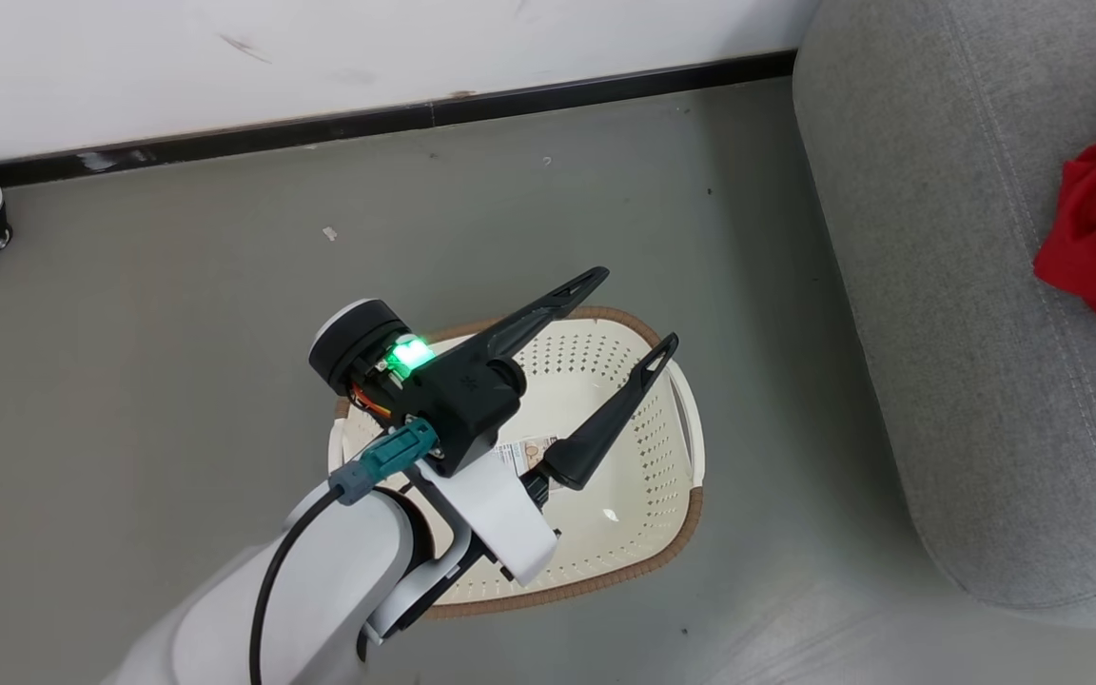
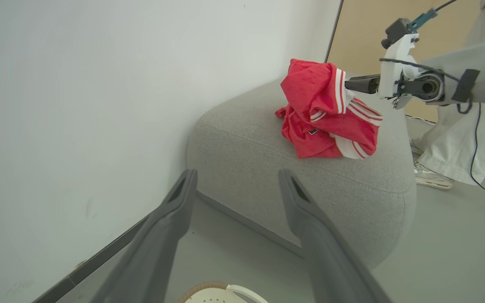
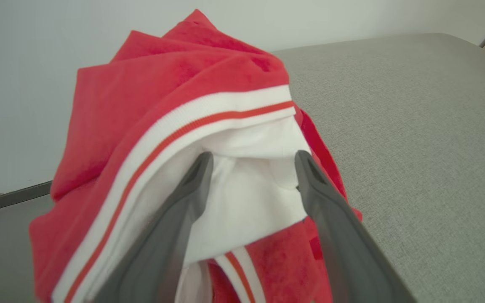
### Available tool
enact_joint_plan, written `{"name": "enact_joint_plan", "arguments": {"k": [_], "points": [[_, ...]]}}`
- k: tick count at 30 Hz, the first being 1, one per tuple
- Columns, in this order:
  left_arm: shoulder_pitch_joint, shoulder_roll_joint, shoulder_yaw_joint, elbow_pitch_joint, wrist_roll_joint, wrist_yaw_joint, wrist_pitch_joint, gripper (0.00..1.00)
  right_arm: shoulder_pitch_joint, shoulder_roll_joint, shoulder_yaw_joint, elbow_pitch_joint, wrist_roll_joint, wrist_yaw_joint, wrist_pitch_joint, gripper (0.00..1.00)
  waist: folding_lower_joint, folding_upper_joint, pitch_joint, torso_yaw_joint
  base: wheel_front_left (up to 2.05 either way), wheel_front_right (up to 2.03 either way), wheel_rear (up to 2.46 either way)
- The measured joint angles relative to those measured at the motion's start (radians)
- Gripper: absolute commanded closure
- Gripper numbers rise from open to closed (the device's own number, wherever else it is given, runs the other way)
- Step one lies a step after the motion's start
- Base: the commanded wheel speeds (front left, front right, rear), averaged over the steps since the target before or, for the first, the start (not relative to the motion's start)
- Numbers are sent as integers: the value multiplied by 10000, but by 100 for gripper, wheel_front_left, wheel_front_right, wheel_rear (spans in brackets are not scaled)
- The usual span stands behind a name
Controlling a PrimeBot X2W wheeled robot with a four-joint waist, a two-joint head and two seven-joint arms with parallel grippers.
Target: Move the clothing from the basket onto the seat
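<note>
The laundry basket (image 1: pixel 648 447) stood on the grey floor (image 1: pixel 510 219) just beside the seat (image 1: pixel 948 285), its brown rim partly covered by the left arm. On its smooth cream bottom lay the label sticker (image 1: pixel 531 449) (half hidden behind a dark finger). The left claw (image 1: pixel 636 306) hung over the basket with its two fingers spread wide and nothing between them, its tips pointing toward the seat. The clothing (image 2: pixel 322 113) sat in a crumpled red heap on top of the grey seat cushion, well apart from the basket, white panels and striped trim showing among the folds. The right claw (image 3: pixel 254 155) was at that heap from the side away from the wall (image 2: pixel 78 105). Its fingers stood apart, open rather than pinched, with a fold of white fabric lying between them and a striped band draped across just above their tips. Beyond the seat, a person's pale trouser leg and shoe (image 2: pixel 432 176) stood on the floor.
</note>
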State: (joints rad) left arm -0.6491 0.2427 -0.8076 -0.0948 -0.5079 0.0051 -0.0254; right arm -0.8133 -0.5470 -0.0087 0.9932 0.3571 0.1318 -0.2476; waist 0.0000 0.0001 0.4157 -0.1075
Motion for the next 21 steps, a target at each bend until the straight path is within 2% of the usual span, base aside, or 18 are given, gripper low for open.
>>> {"name": "enact_joint_plan", "arguments": {"k": [12, 21], "points": [[67, 130, 422, 468, -198, 29, -347, 0, 1188, 8, -31, -1732, -75, 0, -2, 0, 0, 0, -240, -368, 0, 0, 0], [770, 426, 1306, 1177, -546, 579, -917, 0, 1953, 102, -94, -3327, -330, 0, -2, 0, 0, -1, -753, -663, 0, 0, 0]]}}
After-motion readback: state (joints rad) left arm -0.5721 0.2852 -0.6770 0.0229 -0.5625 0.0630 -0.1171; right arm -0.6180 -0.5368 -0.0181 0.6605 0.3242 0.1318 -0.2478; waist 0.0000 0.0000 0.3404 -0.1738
